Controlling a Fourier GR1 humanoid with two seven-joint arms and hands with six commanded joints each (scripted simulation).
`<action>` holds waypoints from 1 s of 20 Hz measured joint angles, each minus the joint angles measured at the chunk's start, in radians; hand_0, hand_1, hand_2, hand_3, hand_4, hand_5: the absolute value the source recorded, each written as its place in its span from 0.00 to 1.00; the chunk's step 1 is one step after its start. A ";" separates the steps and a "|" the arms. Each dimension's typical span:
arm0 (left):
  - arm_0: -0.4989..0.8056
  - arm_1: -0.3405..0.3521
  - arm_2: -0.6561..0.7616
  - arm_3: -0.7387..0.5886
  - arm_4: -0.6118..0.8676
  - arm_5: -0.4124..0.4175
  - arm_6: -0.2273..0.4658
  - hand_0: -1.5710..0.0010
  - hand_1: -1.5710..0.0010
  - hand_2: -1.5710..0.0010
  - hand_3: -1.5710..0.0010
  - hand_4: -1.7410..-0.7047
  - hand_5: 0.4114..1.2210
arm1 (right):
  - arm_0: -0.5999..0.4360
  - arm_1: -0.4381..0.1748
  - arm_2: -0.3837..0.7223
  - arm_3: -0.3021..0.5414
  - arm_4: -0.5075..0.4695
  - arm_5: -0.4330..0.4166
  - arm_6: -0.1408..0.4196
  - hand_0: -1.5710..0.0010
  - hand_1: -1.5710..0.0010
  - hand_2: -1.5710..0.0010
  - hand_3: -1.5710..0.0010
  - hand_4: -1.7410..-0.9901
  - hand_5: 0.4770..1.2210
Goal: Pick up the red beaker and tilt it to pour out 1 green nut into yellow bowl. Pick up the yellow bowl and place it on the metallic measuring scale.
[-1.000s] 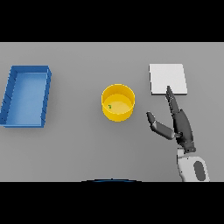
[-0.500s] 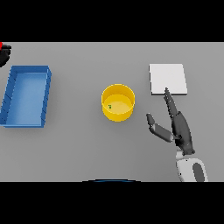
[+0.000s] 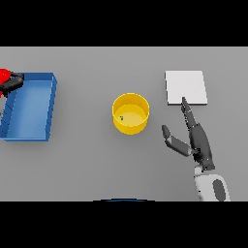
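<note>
Fingers (image 3: pixel 189 116) of your right hand (image 3: pixel 199 145) lie straight, thumb spread, near the yellow bowl (image 3: pixel 131 113) at the table's centre. Since a second ago, your left hand (image 3: pixel 11 82) has entered at the left edge over the blue bin (image 3: pixel 47 112), clamped on the red beaker (image 3: pixel 4 74). One green nut (image 3: pixel 121 117) rests inside the bowl: pouring looks done. Metallic measuring scale (image 3: pixel 186 87) awaits.

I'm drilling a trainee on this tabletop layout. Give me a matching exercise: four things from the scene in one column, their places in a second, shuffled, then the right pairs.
Things:
1. yellow bowl
2. blue tray
3. metallic measuring scale
4. green nut

Places:
A. far right of the table, by the right hand's straight fingertips
B. inside the bowl
C. middle of the table
D. left side of the table, near the red beaker and left hand

Pairs: 1-C, 2-D, 3-A, 4-B
</note>
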 measured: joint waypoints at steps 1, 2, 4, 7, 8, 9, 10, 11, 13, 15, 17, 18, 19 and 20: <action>0.023 0.011 0.004 -0.041 0.031 -0.042 -0.011 0.40 0.45 0.48 0.46 0.59 0.36 | -0.001 -0.001 -0.002 -0.002 -0.006 0.002 -0.003 1.00 1.00 1.00 1.00 0.79 0.26; 0.033 0.016 0.014 -0.062 0.072 -0.088 -0.012 0.52 0.56 0.58 0.57 0.67 0.34 | -0.005 -0.004 -0.005 -0.003 -0.008 0.003 0.001 1.00 1.00 1.00 1.00 0.79 0.26; 0.048 0.034 0.014 -0.082 0.103 -0.148 0.012 0.69 0.72 0.73 0.72 0.80 0.30 | 0.001 -0.005 -0.008 0.003 -0.014 0.006 -0.012 1.00 1.00 1.00 1.00 0.78 0.26; 0.035 0.047 -0.031 -0.064 0.061 -0.184 0.034 0.84 0.86 0.86 0.86 0.88 0.27 | 0.001 0.001 0.002 0.013 0.002 0.001 -0.019 1.00 1.00 1.00 1.00 0.78 0.25; 0.034 0.043 -0.044 -0.063 0.045 -0.180 0.045 0.87 0.89 0.89 0.89 0.90 0.27 | 0.001 0.000 0.002 0.014 0.016 -0.010 -0.016 1.00 1.00 1.00 1.00 0.78 0.25; 0.040 0.047 -0.056 -0.049 0.023 -0.175 0.038 0.90 0.91 0.91 0.91 0.91 0.27 | 0.001 -0.001 0.002 0.012 0.024 -0.017 -0.016 1.00 1.00 1.00 1.00 0.78 0.25; 0.039 0.047 -0.057 -0.045 0.014 -0.166 0.031 0.92 0.93 0.93 0.93 0.91 0.27 | 0.000 -0.002 0.003 0.009 0.028 -0.021 -0.014 1.00 1.00 1.00 1.00 0.78 0.25; 0.032 0.047 -0.055 -0.031 0.006 -0.156 0.017 0.94 0.94 0.94 0.94 0.92 0.27 | 0.003 -0.001 0.007 -0.002 0.030 -0.021 -0.015 1.00 1.00 1.00 1.00 0.78 0.24; 0.029 0.046 -0.050 -0.048 0.009 -0.143 -0.019 0.96 0.96 0.96 0.96 0.93 0.27 | -0.011 -0.004 0.005 0.009 0.040 -0.025 0.027 1.00 1.00 1.00 1.00 0.81 0.21; 0.033 0.037 -0.043 -0.065 0.022 -0.134 -0.046 0.97 0.98 0.98 0.98 0.92 0.29 | -0.017 -0.016 0.031 -0.007 0.101 -0.037 0.068 1.00 1.00 1.00 1.00 0.87 0.23; 0.051 0.024 -0.031 -0.089 0.043 -0.121 -0.076 0.98 0.98 0.99 0.98 0.91 0.30 | -0.050 -0.077 0.052 -0.011 0.117 0.028 0.040 1.00 1.00 1.00 1.00 0.87 0.25; 0.058 0.021 -0.027 -0.100 0.050 -0.118 -0.079 0.99 0.99 0.99 0.99 0.91 0.31 | -0.097 -0.101 0.070 0.005 0.142 0.057 0.070 1.00 1.00 1.00 1.00 0.85 0.25; 0.059 0.015 -0.025 -0.101 0.058 -0.119 -0.072 0.99 0.99 0.99 0.99 0.91 0.31 | -0.120 -0.134 0.093 0.007 0.188 0.074 0.079 1.00 1.00 1.00 1.00 0.82 0.23; 0.061 0.009 -0.029 -0.105 0.056 -0.115 -0.072 0.99 0.99 0.99 0.99 0.91 0.32 | -0.155 -0.172 0.109 0.015 0.242 0.085 0.106 1.00 1.00 1.00 1.00 0.82 0.22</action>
